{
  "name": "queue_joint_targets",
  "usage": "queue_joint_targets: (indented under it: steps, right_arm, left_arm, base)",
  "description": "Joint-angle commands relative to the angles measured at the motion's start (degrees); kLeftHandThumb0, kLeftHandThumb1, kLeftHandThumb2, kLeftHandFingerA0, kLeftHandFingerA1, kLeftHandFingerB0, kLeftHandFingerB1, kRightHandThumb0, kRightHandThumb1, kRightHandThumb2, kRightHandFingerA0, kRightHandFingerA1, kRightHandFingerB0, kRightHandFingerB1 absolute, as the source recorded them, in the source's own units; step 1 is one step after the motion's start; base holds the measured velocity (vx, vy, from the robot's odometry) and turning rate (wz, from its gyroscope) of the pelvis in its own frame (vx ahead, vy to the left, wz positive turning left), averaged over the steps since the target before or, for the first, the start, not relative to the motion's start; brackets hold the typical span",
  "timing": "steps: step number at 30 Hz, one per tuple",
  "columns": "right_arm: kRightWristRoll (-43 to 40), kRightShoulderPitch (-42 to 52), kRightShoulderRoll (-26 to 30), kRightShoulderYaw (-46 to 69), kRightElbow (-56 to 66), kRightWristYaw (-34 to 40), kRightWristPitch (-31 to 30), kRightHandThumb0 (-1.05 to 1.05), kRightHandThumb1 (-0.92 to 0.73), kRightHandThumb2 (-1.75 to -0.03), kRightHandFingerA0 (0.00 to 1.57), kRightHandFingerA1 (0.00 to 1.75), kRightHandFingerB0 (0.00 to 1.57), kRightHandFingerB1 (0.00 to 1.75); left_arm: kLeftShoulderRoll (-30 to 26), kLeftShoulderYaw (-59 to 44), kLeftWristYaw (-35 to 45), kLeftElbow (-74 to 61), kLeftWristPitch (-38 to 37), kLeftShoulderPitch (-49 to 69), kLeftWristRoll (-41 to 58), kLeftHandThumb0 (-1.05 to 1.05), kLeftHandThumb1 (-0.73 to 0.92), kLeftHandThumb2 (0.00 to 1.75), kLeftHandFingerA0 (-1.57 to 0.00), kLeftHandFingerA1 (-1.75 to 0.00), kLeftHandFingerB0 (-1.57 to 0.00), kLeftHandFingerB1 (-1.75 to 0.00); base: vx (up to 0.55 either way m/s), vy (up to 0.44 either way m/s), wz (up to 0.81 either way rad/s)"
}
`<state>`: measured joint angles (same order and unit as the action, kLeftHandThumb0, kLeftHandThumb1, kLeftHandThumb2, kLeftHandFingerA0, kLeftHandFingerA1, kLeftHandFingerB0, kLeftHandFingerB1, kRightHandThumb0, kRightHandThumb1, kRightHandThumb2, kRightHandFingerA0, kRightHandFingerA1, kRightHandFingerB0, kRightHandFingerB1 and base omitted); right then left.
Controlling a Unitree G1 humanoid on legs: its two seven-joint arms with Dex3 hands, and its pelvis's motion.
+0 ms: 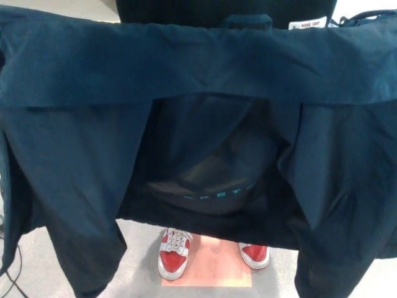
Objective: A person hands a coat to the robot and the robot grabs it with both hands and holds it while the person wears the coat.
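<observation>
Coat: the dark blue coat (205,68) spreads across nearly the whole frame, right under my view, its collar edge running along the top and its two front panels hanging down at the left and right sides.
My hands: neither shows; the cloth covers wherever they would be, so I cannot tell how far open they are or whether they have hold of the coat.
Opening: the middle of the coat gapes, showing the dark lining and a band of pale lettering, too blurred to read, at lower centre.
Label: a small white label (307,23) sits at the collar, upper right of the frame.
Person: beyond the cloth only the person's feet show, in red and white shoes (174,253) at bottom centre, standing close to the hem.
Mat: the shoes rest on an orange mat (214,264) on the grey floor (139,261).
Step in hand: I judge I am holding the coat spread for the person to put on.
Doing it well: keep the collar level and high, both sides even, the opening wide, and hold steady so the sleeves stay easy to find.
</observation>
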<state>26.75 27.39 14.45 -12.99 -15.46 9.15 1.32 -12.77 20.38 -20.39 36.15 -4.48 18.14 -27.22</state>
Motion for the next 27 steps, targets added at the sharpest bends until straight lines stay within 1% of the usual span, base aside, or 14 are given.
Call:
queue_joint_targets:
  steps: [1, 2, 3, 4, 6, 9, 11, 13, 14, 15, 19, 20, 21, 27]
  right_arm:
    - [11.85, 14.21, 8.57, 6.66, 25.37, 17.1, 19.11, -0.09, -0.79, -0.63, 1.01, 0.61, 0.69, 0.5]
    - [9.29, 15.67, 8.26, 8.73, 27.91, 14.54, 19.12, -0.09, -0.79, -0.63, 1.01, 0.61, 0.69, 0.5]
    - [7.29, 16.49, 8.13, 10.86, 28.87, 14.38, 21.37, -0.09, -0.81, -0.63, 1.02, 0.63, 0.8, 0.54]
    - [5.06, 17.34, 7.99, 13.49, 29.64, 14.86, 24.73, -0.09, -0.81, -0.63, 1.02, 0.63, 0.8, 0.54]
    - [2.3, 19.36, 7.29, 18.37, 35.59, 12.94, 26.2, -0.11, -0.81, -0.64, 1.04, 0.6, 0.83, 0.58]
    - [1.47, 18.7, 5.9, 21.35, 37.44, 14.62, 29.74, -0.06, -0.8, -0.63, 1.07, 0.59, 0.87, 0.59]
    - [-0.02, 17.9, 4.67, 24.28, 40.13, 15.41, 33.13, -0.06, -0.78, -0.63, 1.02, 0.59, 0.85, 0.59]
    - [-2.33, 17.9, 3.21, 27.16, 46.08, 13.78, 32.25, -0.13, -0.8, -0.63, 1.0, 0.59, 0.85, 0.6]
    - [-2.75, 17.65, 2.87, 27.78, 46.75, 13.79, 32.96, -0.13, -0.79, -0.63, 1.01, 0.6, 0.86, 0.6]
    - [-3.83, 16.68, 2.23, 28.89, 48.13, 14.15, 34.35, -0.15, -0.77, -0.63, 1.09, 0.63, 0.9, 0.62]
    - [-9.49, 11.8, 1.23, 31.33, 52.83, 13.7, 37.81, -0.12, -0.76, -0.63, 1.12, 0.67, 0.91, 0.65]
    - [-9.94, 11.09, 1.27, 31.65, 53.3, 13.61, 37.78, -0.17, -0.77, -0.63, 1.1, 0.64, 0.9, 0.63]
    - [-12.07, 9.92, 1.32, 32.49, 55.27, 12.72, 36.79, -0.25, -0.77, -0.63, 1.05, 0.61, 0.81, 0.59]
    - [-17.55, 6.25, 2.66, 36.8, 60.97, 9.74, 33.5, -0.28, -0.71, -0.61, 0.96, 0.59, 0.6, 0.53]
  left_arm:
    - [-12.2, 1.1, -29.57, -23.07, -16.22, 9.23, -20.55, -0.25, 0.8, 0.64, -0.84, -0.5, -0.63, -0.44]
    - [-13.07, -0.03, -29.59, -24.56, -17.93, 9.36, -20.13, -0.25, 0.8, 0.64, -0.84, -0.5, -0.63, -0.44]
    - [-14.34, -1.37, -29.63, -26.26, -20.4, 9.8, -19.76, -0.27, 0.82, 0.64, -0.87, -0.51, -0.66, -0.46]
    - [-16.05, -2.98, -29.75, -28.44, -23.52, 10.45, -19.32, -0.27, 0.82, 0.64, -0.87, -0.51, -0.66, -0.46]
    - [-19.01, -6.18, -29.55, -33.36, -27.45, 11.29, -19.46, -0.29, 0.78, 0.64, -0.87, -0.51, -0.73, -0.48]
    - [-20.23, -8.61, -28.85, -37.55, -28.97, 12.96, -18.92, -0.26, 0.78, 0.63, -0.85, -0.52, -0.73, -0.48]
    - [-20.6, -12.32, -26.53, -43.59, -31.77, 16.34, -16.68, -0.24, 0.77, 0.62, -0.84, -0.55, -0.73, -0.48]
    - [-20.6, -16.13, -30.05, -48.21, -36.81, 17.71, -17.85, -0.21, 0.78, 0.63, -0.9, -0.59, -0.73, -0.5]
    - [-20.51, -17.03, -30.44, -49.23, -37.82, 18.01, -18.0, -0.19, 0.77, 0.63, -0.92, -0.61, -0.73, -0.51]
    - [-19.97, -19.1, -30.22, -51.64, -39.74, 18.47, -17.35, -0.29, 0.83, 0.66, -1.0, -0.66, -0.74, -0.53]
    - [-16.94, -27.09, -26.28, -60.68, -47.09, 19.7, -11.42, -0.26, 0.73, 0.7, -0.97, -0.66, -0.73, -0.57]
    - [-16.56, -28.21, -25.59, -62.03, -47.6, 19.62, -10.44, -0.24, 0.67, 0.72, -0.96, -0.65, -0.74, -0.56]
    - [-15.17, -30.54, -24.23, -65.48, -48.58, 18.88, -7.89, -0.23, 0.64, 0.66, -0.98, -0.67, -0.75, -0.59]
    - [-13.1, -36.05, -19.53, -74.71, -47.33, 17.17, -1.4, -0.37, 0.61, 0.67, -0.94, -0.68, -0.64, -0.57]
  base:
    - [0.0, 0.0, 0.0]
    - [0.0, 0.0, 0.0]
    - [0.0, 0.0, 0.0]
    - [0.0, 0.0, 0.0]
    - [0.0, 0.0, 0.0]
    - [0.0, 0.0, 0.0]
    - [0.0, 0.0, 0.0]
    - [0.0, 0.0, 0.0]
    - [0.0, 0.0, 0.0]
    - [0.0, 0.0, 0.0]
    - [0.0, 0.0, 0.0]
    - [0.0, 0.0, 0.0]
    - [0.0, 0.0, 0.0]
    - [0.0, 0.0, 0.0]
